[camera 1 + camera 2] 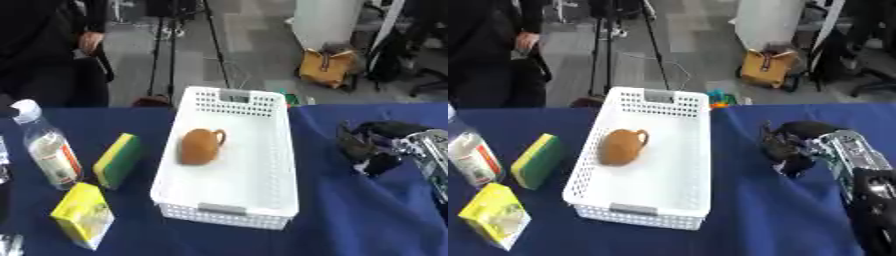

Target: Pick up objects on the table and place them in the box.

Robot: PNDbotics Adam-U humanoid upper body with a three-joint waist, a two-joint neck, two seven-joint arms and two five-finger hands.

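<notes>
Brown mug [201,145] lies on its side inside the white basket [262,197] on the blue surface [763,220]. Right robot hand [792,142], fingers open and empty, sits beside it. Only the left eye view shows the whole bottle [48,150]; sponge [118,160] and yellow carton [83,215] lie near it.

A lab or office workspace: grey carpeted floor [254,45], a black tripod [171,45] at 12 o'clock, an office chair [429,75] at 2, beyond a blue-clothed bench [350,215].
</notes>
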